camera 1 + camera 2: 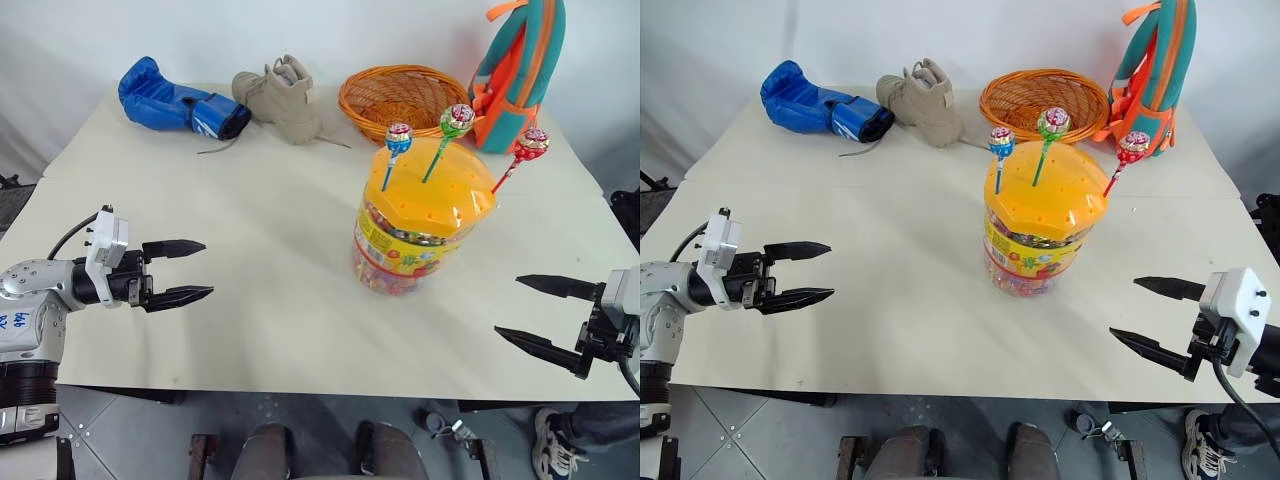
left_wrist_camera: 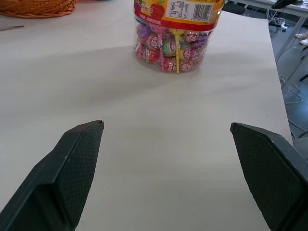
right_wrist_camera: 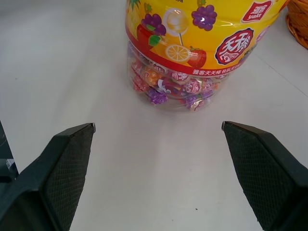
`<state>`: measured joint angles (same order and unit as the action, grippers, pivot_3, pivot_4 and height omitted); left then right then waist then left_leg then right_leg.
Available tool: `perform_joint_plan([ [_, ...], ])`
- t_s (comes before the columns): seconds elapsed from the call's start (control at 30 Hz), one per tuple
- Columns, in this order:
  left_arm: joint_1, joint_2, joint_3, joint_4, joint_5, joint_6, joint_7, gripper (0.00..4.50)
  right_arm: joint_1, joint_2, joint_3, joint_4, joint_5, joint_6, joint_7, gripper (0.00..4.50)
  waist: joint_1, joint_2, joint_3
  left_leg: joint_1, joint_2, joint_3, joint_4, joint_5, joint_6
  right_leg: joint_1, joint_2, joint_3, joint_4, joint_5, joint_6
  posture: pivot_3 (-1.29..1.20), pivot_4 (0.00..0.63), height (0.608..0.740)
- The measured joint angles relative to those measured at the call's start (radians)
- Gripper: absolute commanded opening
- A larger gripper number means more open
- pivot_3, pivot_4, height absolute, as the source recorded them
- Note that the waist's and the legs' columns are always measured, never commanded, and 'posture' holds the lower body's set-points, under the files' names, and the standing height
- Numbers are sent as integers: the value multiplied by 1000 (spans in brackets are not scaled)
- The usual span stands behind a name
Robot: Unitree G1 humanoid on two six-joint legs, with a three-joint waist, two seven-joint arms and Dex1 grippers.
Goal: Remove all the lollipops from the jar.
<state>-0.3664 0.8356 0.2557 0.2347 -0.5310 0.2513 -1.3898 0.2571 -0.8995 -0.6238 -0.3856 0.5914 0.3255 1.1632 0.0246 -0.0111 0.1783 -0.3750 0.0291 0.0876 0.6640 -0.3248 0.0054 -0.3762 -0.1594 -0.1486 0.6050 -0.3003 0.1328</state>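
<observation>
- I see the large clear plastic jar (image 1: 420, 225) with its domed orange-yellow lid and yellow label band standing right of centre in the head frames, upright on the pale table (image 1: 260, 300).
- Three small round lollipops in shiny swirled wrappers stand in the holes of the lid — the blue-stick lollipop (image 1: 397, 140) on the left, the green-stick lollipop (image 1: 455, 122) in the middle, the red-stick lollipop (image 1: 529, 145) leaning out to the right.
- My left gripper (image 1: 185, 270) sits at the left edge, lower half of the frame, black fingers spread wide and grasping nothing, well apart from the jar.
- My right gripper (image 1: 540, 315) is at the lower right, released as well — fingers parted, empty, aimed toward the jar.
- Along the top of the frame lie a blue boxing glove (image 1: 175, 100), a tan lace-up boot (image 1: 282, 98), a woven orange basket (image 1: 400, 98) and an orange-and-teal backpack (image 1: 520, 70).
</observation>
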Motion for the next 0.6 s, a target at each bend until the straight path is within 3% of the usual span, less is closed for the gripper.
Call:
perform_joint_plan([
  [0.5, -25, -2, -1, -30, -15, 81, 50, 4500, -41, 0, -2, -1, 31, 22, -21, 4424, -1, 0, 0, 1, 0, 1, 0, 0, 0, 0, 0, 1, 1, 0, 0, 0, 150, 740],
  [0.6, -75, 42, -34, -32, -12, 156, 59, 4500, -82, -8, -7, -11, 74, 64, -44, 4424, 0, 0, 0, 0, 0, 0, 1, 0, 0, 0, 0, 1, 1, 0, 0, 0, 150, 740],
])
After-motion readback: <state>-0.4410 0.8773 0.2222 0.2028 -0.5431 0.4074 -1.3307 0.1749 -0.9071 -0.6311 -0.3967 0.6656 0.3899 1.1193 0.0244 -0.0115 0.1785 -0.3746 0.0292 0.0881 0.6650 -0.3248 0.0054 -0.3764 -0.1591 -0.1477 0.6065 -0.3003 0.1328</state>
